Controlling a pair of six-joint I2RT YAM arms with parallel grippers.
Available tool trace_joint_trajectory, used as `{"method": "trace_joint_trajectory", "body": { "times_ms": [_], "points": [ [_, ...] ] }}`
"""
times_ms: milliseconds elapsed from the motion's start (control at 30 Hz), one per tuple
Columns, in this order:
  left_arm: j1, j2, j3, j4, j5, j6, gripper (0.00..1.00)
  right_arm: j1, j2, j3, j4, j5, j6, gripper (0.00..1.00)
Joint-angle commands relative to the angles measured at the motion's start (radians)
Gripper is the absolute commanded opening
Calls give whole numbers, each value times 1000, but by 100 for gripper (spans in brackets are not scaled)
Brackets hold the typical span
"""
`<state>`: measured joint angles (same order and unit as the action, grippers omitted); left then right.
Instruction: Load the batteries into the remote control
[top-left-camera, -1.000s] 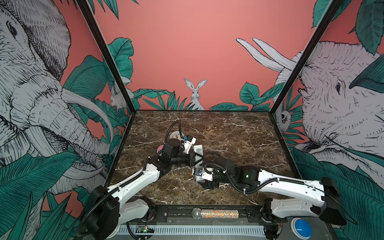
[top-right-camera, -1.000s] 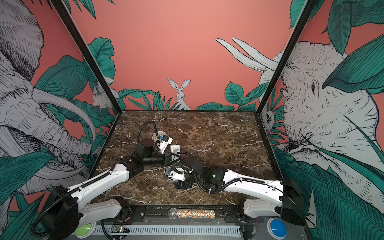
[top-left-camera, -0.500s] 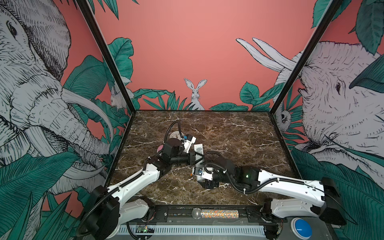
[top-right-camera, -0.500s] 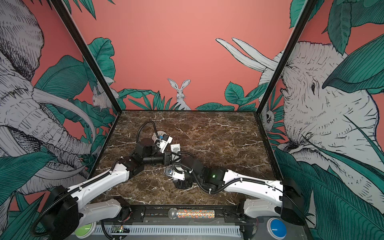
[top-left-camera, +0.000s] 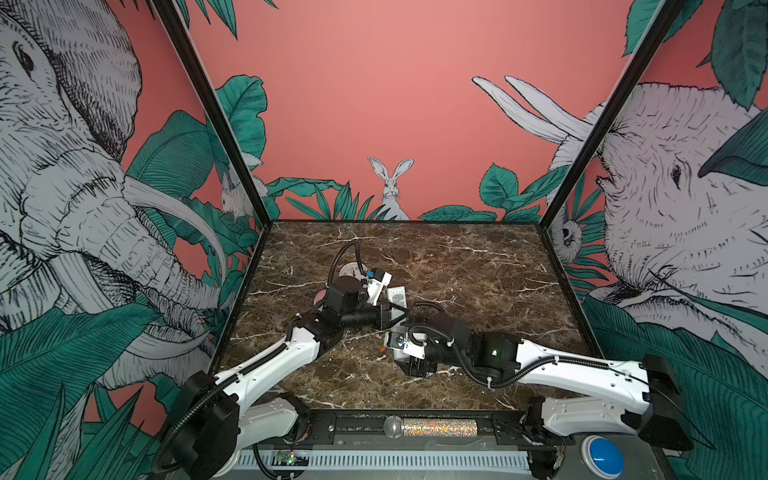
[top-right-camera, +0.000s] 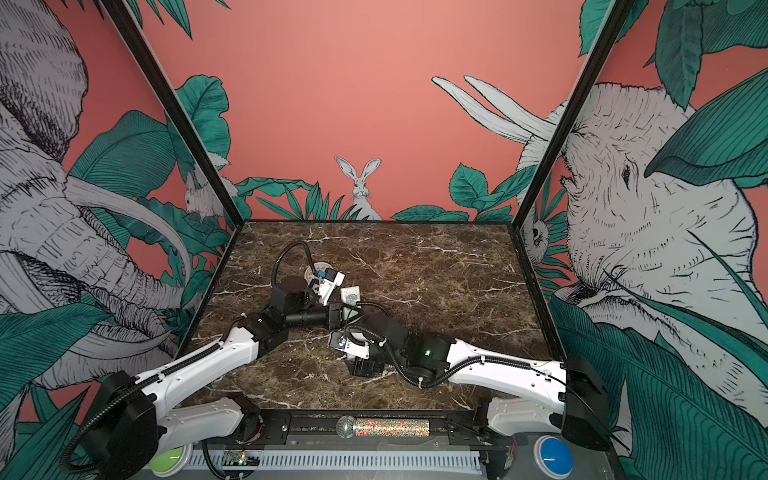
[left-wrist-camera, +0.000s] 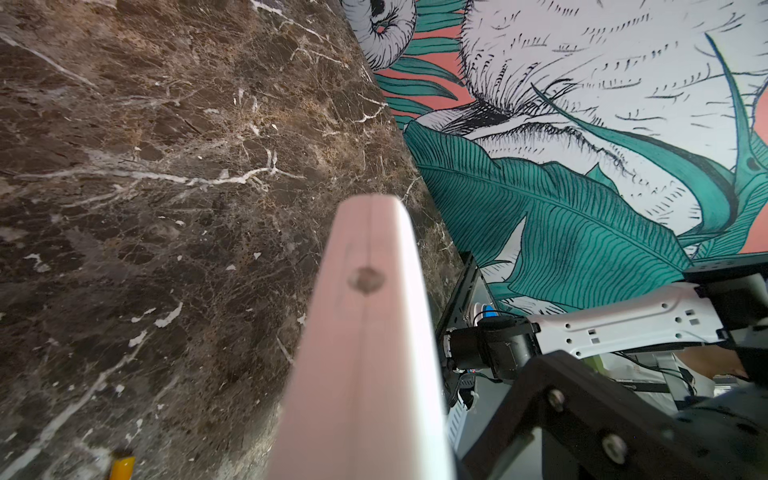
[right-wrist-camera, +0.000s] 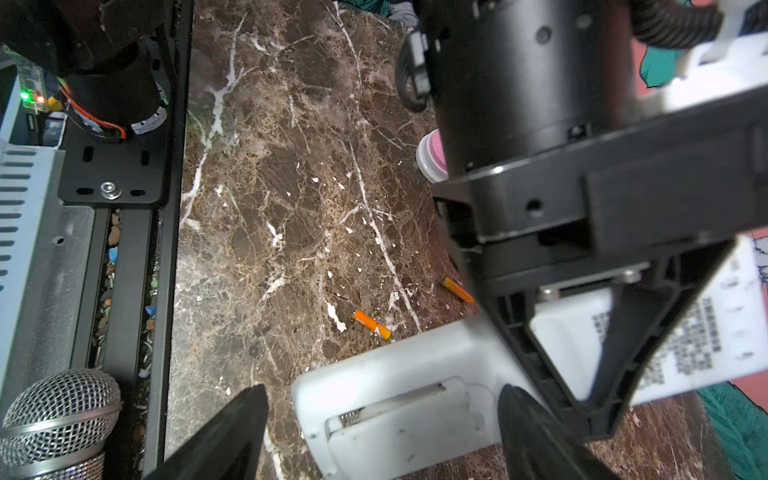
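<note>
Remote (right-wrist-camera: 399, 374): back up, battery bay open and empty, held off the bench (right-wrist-camera: 291, 187) near its centre, clamped in the left fingers (right-wrist-camera: 511, 311). Batteries (right-wrist-camera: 372, 324): two, loose on the bench, slightly apart, about 7 o'clock of the remote. Right fingers (right-wrist-camera: 232, 432): spread wide, straddling the bay end, gripping nothing.

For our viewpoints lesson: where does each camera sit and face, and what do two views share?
Top views: high at the front, looking down on the table; left arm, right arm show.
Left wrist: on the left arm, looking along the remote control; the right arm shows.
Right wrist: looks past the open right end effector at the batteries.
Shared: both wrist views show the remote control.
</note>
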<state>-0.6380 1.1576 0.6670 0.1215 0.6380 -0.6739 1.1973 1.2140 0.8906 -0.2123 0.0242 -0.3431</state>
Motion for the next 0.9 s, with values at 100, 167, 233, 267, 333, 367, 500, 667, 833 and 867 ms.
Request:
{"method": "trace_joint_trajectory", "body": {
  "times_ms": [100, 167, 233, 267, 333, 367, 500, 667, 833, 867],
  "points": [
    [5, -1, -26, 59, -17, -27, 0, 7, -25, -12, 51, 22, 27, 90],
    [5, -2, -35, 68, -28, -36, 0, 7, -29, -12, 51, 25, 37, 90],
    [6, -1, -43, 79, -59, -48, 0, 7, -36, -12, 51, 30, 45, 90],
    [6, -2, -48, 88, -73, -58, 0, 7, -42, -12, 51, 36, 52, 91],
    [6, -1, -56, 112, -92, -82, 0, 7, -55, -12, 53, 59, 70, 92],
    [5, -2, -57, 119, -101, -91, 0, 7, -64, -12, 51, 68, 78, 92],
    [6, -6, -63, 140, -143, -126, 0, 7, -105, -2, 38, 74, 135, 93],
    [6, -9, -80, 197, -189, -174, 0, -3, -159, 39, -29, 134, 284, 94],
    [8, 29, -107, 301, -193, -233, 0, -43, -192, 98, -149, 199, 466, 95],
    [6, 36, -112, 317, -195, -242, 0, -61, -193, 110, -185, 201, 504, 94]
  ]
}}
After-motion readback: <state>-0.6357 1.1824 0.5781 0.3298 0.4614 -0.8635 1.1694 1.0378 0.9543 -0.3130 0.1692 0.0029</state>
